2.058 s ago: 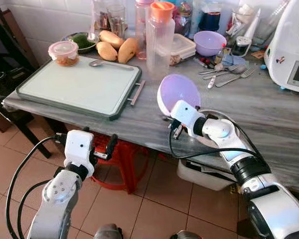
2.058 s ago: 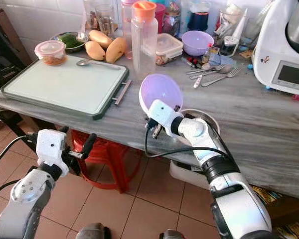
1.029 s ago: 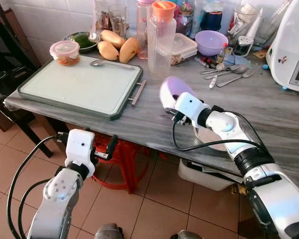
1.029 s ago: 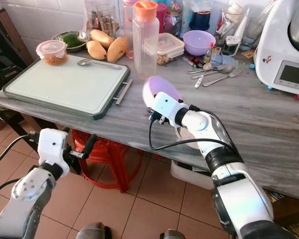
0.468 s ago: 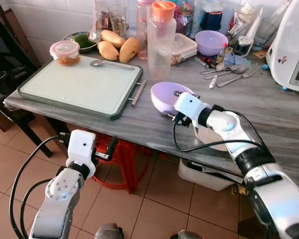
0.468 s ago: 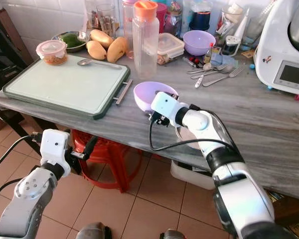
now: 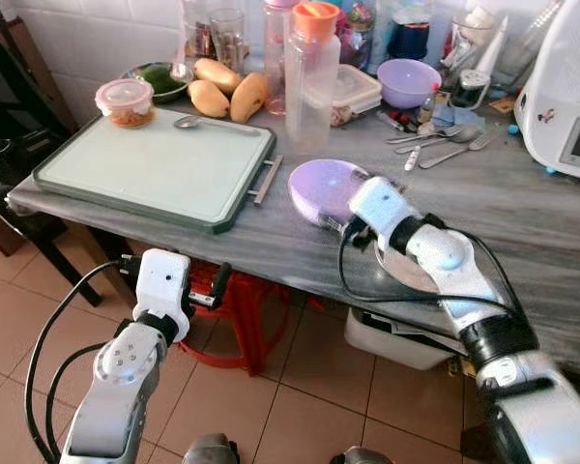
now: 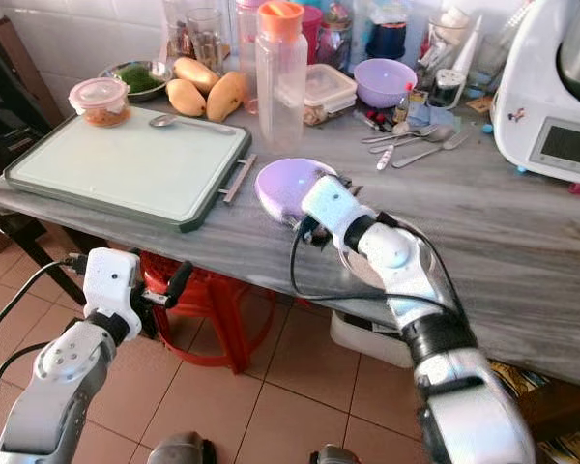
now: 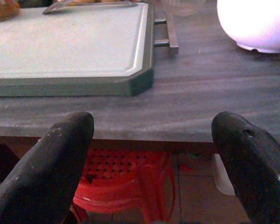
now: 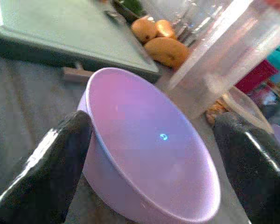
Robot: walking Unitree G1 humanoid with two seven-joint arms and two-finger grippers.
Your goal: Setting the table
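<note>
A lilac bowl (image 7: 325,187) stands upright on the grey marble table (image 7: 522,208), just right of the green board's handle. My right gripper (image 7: 346,217) is at the bowl's near side, open; its two black fingers (image 10: 46,163) stand wide on either side of the bowl (image 10: 144,149). Whether they touch the rim I cannot tell. My left gripper (image 7: 174,288) is open in front of the table's front edge, with nothing between its fingers (image 9: 51,158). The left wrist view catches the bowl (image 9: 256,23) on the table top.
A green cutting board (image 7: 155,164) carries a spoon (image 7: 198,122) and a food tub (image 7: 124,101). Mangoes (image 7: 222,92), a tall bottle (image 7: 309,72), another lilac bowl (image 7: 409,82), cutlery (image 7: 440,145) and a white appliance (image 7: 565,87) line the back. A red stool (image 7: 237,309) stands under the table.
The bowl, held tilted on edge by my right gripper, has been lowered and now rests level on the table. The right fingers have spread. The left arm has barely moved.
</note>
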